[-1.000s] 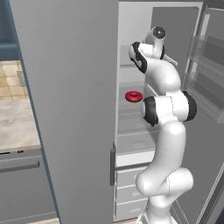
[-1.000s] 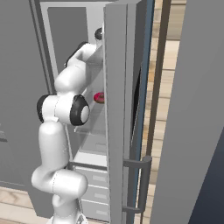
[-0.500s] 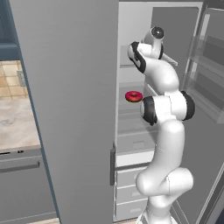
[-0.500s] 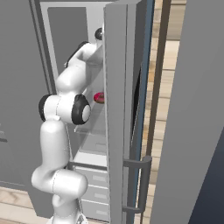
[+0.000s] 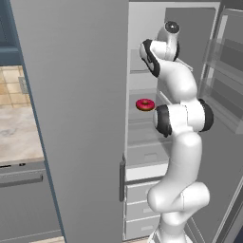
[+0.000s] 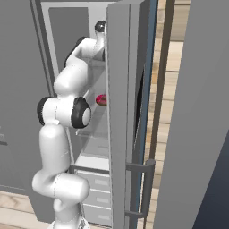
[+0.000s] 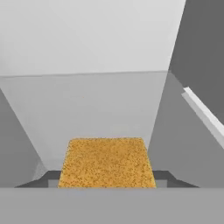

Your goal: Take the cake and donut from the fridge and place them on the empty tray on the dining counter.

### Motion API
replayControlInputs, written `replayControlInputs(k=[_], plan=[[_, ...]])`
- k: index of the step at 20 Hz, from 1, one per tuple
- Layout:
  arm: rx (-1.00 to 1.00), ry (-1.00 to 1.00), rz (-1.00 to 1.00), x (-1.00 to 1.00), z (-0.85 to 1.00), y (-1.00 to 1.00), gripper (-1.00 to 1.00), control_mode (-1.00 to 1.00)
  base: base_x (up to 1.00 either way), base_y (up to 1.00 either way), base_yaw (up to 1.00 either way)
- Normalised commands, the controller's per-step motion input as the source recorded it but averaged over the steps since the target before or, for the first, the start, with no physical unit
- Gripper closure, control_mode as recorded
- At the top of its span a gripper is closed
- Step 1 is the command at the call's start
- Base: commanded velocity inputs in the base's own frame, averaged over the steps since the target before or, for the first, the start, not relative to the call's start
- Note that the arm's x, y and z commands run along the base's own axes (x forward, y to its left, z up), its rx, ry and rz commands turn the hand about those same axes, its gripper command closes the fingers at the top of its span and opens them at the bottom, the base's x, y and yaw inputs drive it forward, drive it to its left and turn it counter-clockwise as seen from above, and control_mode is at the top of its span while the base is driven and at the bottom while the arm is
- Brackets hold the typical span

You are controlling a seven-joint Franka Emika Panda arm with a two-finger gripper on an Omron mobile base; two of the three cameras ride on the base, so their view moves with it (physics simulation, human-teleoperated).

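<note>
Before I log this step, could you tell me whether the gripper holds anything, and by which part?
It cannot be told: the tan-orange cube-shaped cake sits between the dark fingertips, but contact is not visible.

To the left in the left base view, a beige marble-look kitchen worktop (image 5: pixel 14 135) runs along the wall, with tan backsplash tiles (image 5: pixel 10 78) above it. A small grey fitting (image 5: pixel 22 85), possibly a wall socket, is set in the tiles; the view is too coarse to confirm. A dark blue cabinet (image 5: pixel 4 40) hangs above the tiles. Below the worktop is a grey appliance front (image 5: pixel 23 209) with a horizontal bar handle (image 5: pixel 21 181). In the right base view, a light wood plank floor (image 6: pixel 169 112) lies beyond, and a dark blue surface (image 6: pixel 220 192) occupies the lower right corner.
</note>
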Motion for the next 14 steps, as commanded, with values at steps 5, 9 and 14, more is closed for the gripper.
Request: replayControlInputs(k=[5, 9, 14], plan=[[-0.02, 0.0, 0.03, -1.0, -0.27, 0.42, 1.0, -1.0, 0.0, 0.0, 0.0], [-0.01, 0.0, 0.05, -1.0, -0.54, 0.59, 1.0, -1.0, 0.0, 0.0, 0.0], [0.0, 0.0, 0.04, -1.0, -0.39, 0.31, 1.0, -1.0, 0.0, 0.0, 0.0]])
